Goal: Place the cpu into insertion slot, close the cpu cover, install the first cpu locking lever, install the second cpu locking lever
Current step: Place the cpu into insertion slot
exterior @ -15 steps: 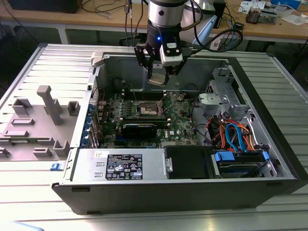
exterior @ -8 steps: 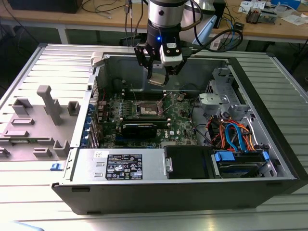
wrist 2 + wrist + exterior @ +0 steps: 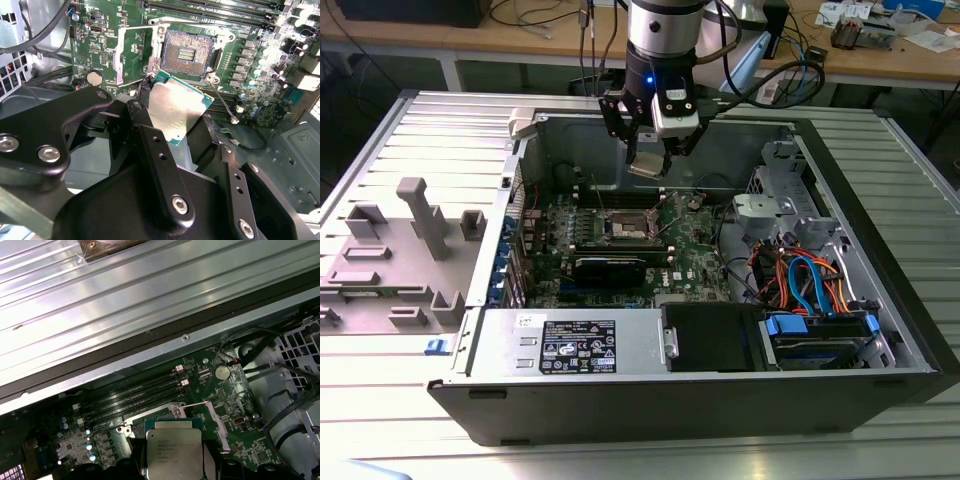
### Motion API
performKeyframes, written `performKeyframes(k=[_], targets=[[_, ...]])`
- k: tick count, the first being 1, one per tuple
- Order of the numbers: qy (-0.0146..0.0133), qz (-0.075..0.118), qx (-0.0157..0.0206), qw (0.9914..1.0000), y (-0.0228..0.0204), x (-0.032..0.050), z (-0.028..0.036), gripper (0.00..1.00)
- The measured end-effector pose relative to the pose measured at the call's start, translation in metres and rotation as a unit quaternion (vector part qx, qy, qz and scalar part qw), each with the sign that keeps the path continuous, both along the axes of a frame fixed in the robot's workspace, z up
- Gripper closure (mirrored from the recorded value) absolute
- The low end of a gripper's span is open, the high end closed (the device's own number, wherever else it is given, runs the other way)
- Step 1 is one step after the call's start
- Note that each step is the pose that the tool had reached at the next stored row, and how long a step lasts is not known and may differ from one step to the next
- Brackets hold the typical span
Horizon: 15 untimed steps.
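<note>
My gripper (image 3: 648, 158) hangs inside the open computer case, above the motherboard, shut on the cpu (image 3: 647, 166). In the second wrist view the cpu (image 3: 175, 107) is a silvery square chip with a green edge, held tilted between the black fingers (image 3: 150, 145). Just beyond it lies the insertion slot (image 3: 189, 52), open, with a dark pin field and a metal rim. The cpu cover (image 3: 131, 55) is flipped open beside the slot. A thin wire lever (image 3: 222, 102) sticks out from the slot's corner. In the first wrist view the cpu (image 3: 173, 447) hides the slot.
Long black memory slots (image 3: 135, 395) run next to the socket. A black card (image 3: 610, 268) lies in front of the slot (image 3: 625, 230). Coloured cables (image 3: 805, 280) and drive bays fill the case's right side. A grey fixture (image 3: 395, 250) stands outside on the exterior view's left.
</note>
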<state>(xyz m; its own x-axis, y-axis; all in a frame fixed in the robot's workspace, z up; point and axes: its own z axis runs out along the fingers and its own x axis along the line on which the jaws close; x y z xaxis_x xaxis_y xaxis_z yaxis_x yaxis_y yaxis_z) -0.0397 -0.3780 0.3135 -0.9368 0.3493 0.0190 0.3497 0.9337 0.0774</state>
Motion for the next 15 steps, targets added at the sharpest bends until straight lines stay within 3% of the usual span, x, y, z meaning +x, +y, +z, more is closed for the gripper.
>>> performKeyframes(k=[15], targets=[[0.0000, -0.004, -0.0001, 0.99999, 0.0000, 0.0000, -0.0001, 0.45]])
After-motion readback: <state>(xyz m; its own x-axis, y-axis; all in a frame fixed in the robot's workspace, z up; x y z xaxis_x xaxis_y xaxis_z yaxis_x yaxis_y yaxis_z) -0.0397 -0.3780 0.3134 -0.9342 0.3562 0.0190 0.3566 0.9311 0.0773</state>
